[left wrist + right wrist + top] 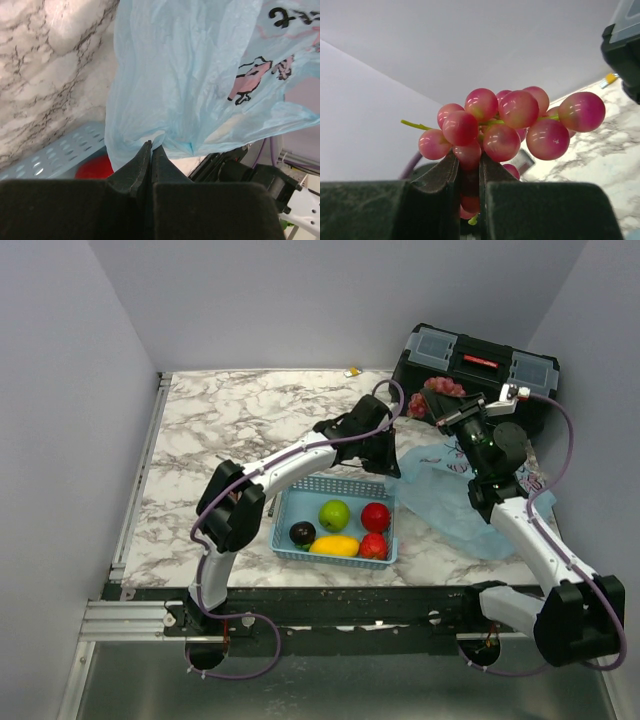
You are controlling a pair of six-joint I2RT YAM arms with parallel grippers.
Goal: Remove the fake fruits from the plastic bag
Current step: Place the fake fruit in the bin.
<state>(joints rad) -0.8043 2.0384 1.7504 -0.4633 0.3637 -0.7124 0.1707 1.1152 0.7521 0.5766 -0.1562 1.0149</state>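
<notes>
The light-blue plastic bag (pixel 450 495) lies crumpled at the right of the marble table, and my left gripper (pixel 392 466) is shut on its near-left edge. In the left wrist view the closed tips (pixel 151 148) pinch a fold of the bag (pixel 200 75), which lifts away from them. My right gripper (pixel 441 406) is raised over the toolbox, shut on a pink-red grape bunch (pixel 443 392); in the right wrist view the grapes (pixel 512 122) bulge above the fingers (pixel 469 164). A green apple (pixel 334 514), red apple (pixel 376 516), red strawberry-like fruit (pixel 373 546) and yellow fruit (pixel 335 545) lie in the basket.
The light-blue latticed basket (pixel 290 502) stands at the front centre, also holding a dark plum (pixel 302 533). A black toolbox (pixel 480 368) sits at the back right corner. Walls close the table on the left, back and right.
</notes>
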